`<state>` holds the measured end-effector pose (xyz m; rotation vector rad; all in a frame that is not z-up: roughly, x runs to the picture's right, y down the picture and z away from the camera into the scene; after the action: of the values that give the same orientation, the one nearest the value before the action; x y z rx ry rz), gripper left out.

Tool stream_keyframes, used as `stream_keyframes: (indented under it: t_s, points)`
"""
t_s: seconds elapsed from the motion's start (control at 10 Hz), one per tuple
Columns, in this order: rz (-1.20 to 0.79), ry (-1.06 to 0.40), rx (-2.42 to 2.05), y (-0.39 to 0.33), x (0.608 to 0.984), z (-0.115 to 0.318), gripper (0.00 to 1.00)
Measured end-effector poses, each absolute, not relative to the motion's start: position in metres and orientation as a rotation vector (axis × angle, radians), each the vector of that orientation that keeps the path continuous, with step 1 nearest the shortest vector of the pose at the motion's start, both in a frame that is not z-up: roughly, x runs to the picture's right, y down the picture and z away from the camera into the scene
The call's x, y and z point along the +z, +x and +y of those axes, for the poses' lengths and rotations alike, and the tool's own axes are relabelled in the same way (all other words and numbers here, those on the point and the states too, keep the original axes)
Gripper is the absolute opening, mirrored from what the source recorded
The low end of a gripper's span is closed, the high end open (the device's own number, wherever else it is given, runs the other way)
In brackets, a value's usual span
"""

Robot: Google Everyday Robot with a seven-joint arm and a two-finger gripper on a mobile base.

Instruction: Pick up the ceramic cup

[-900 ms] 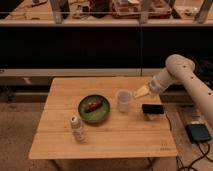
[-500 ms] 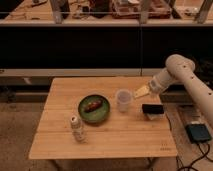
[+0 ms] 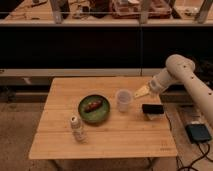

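The ceramic cup (image 3: 123,100) is pale white, slightly tapered, and stands upright on the wooden table (image 3: 105,142), right of centre. My gripper (image 3: 139,93) comes in from the right on the white arm (image 3: 180,75) and sits just right of the cup's rim, close beside it. I cannot tell whether it touches the cup.
A green bowl (image 3: 94,109) with a reddish-brown item inside stands left of the cup. A small white bottle with a light cap (image 3: 76,128) stands front left. A black and white block (image 3: 152,110) lies right of the cup. A dark device (image 3: 199,133) sits on the floor at right.
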<state>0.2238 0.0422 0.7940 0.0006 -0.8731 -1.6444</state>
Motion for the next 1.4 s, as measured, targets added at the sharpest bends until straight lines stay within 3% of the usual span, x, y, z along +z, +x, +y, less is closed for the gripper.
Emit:
stream_keyframes:
  t_s: [1.4]
  points:
    - [-0.842,-0.039,-1.64,0.2274,0.7911,0.0359,0.8]
